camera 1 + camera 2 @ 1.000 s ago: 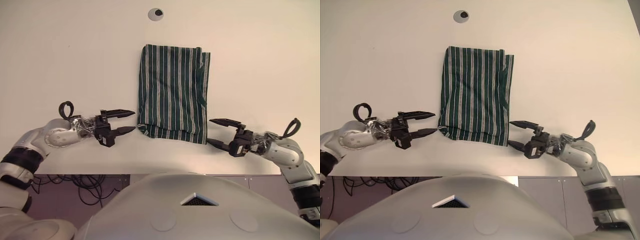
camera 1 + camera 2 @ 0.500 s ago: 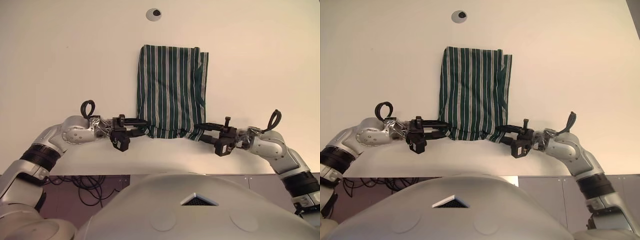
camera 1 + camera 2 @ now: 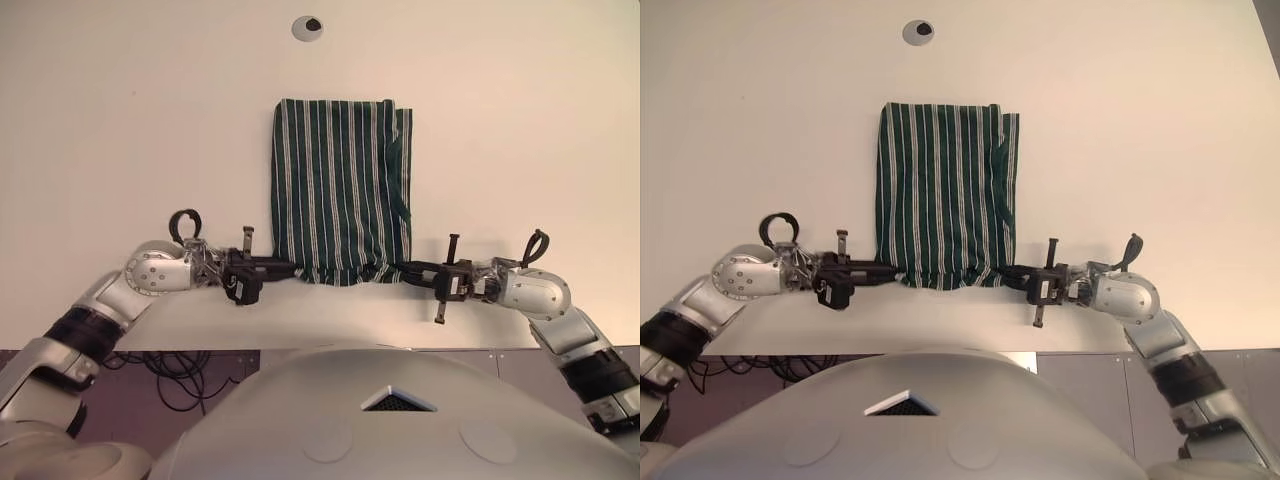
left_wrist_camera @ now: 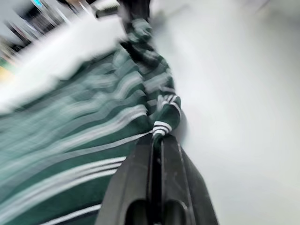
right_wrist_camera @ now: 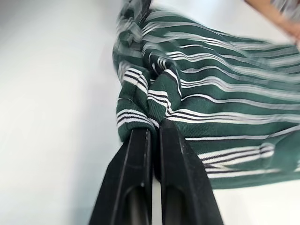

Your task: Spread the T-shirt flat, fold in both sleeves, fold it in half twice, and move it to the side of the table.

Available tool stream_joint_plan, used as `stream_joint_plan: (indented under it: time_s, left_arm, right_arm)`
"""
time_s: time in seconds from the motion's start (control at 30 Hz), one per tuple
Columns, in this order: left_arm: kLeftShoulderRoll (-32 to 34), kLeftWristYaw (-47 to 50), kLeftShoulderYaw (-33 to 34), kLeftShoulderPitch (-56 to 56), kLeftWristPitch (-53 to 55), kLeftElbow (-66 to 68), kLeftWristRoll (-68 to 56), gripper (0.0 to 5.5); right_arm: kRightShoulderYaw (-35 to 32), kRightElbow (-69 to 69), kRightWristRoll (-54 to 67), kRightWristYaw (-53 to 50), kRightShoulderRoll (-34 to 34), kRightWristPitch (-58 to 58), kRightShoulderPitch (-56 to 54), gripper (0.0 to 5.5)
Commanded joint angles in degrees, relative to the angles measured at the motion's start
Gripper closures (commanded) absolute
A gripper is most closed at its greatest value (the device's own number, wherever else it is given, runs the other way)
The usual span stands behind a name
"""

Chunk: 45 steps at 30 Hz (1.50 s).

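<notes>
Nearest me, both claws are clamped on the near hem of the dark green, white-striped knit T-shirt (image 3: 340,190). My left claw (image 3: 283,268) pinches the corner at the shirt's 7 o'clock, my right claw (image 3: 392,269) the one at 5 o'clock, w/ fabric bunched in each pinch. Shirt's a narrow folded rectangle lying mid-way across the matte cream table (image 3: 120,130); sleeves already in, I judge.

Risks for the coming half-fold:
- A thin pinch may catch only the top layer, so lower layers sag or stay behind.
- Uneven lift btw. arms skews the edges.
- Soft cloth can slip out.

Material's limp, ribbed at the hem, creases easily. Far edge at 12 o'clock lies flat, its 1 o'clock corner slightly stepped. Beyond it sits a round grey cable grommet (image 3: 308,27).
</notes>
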Motion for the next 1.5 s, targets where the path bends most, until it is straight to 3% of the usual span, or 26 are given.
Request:
stream_joint_plan:
  time_s: [0.03,0.23,0.4,0.73,1.0,1.17,1.37,1.43,1.5]
  left_arm:
    - [10.9,-12.2,2.4,4.4,18.7,-16.3,-19.4,5.49]
    - [13.4,-18.5,13.3,9.2,29.0,-22.9,-31.4,5.49]
    - [5.5,-17.0,18.5,7.5,33.0,-17.5,-29.7,5.49]
    - [-13.8,-7.2,22.9,-8.9,37.7,0.7,-15.6,5.49]
    - [-20.1,-6.2,23.0,-14.9,37.1,10.3,-4.9,5.49]
    - [-22.2,-5.0,25.2,-17.3,40.1,13.7,-3.0,4.85]
    - [-27.1,2.0,32.9,-21.5,52.5,16.0,-7.8,3.96]
    - [-28.4,6.4,34.7,-23.0,53.4,17.9,-6.2,3.7]
    - [-29.8,13.6,37.4,-25.5,52.2,22.7,-3.9,3.56]
  right_arm:
    - [-4.5,-12.3,20.1,12.6,-10.6,12.4,6.8,5.5]
    - [-12.8,-21.0,31.6,16.0,-11.5,21.7,11.3,5.5]
    - [-14.9,-19.6,28.8,8.0,-5.2,26.8,6.0,5.5]
    - [-16.6,-8.2,23.4,-5.1,6.8,37.3,-6.7,5.5]
    - [-17.1,-1.0,17.5,-10.1,12.9,41.2,-13.4,5.5]
    - [-21.6,4.1,18.3,-15.7,17.2,45.1,-17.4,4.58]
    - [-27.9,7.4,18.4,-20.9,21.8,45.4,-19.6,3.57]
    - [-26.0,1.6,15.1,-17.7,23.3,37.4,-17.5,3.26]
    - [-17.4,-5.5,5.1,-13.4,23.2,25.1,-14.4,2.93]
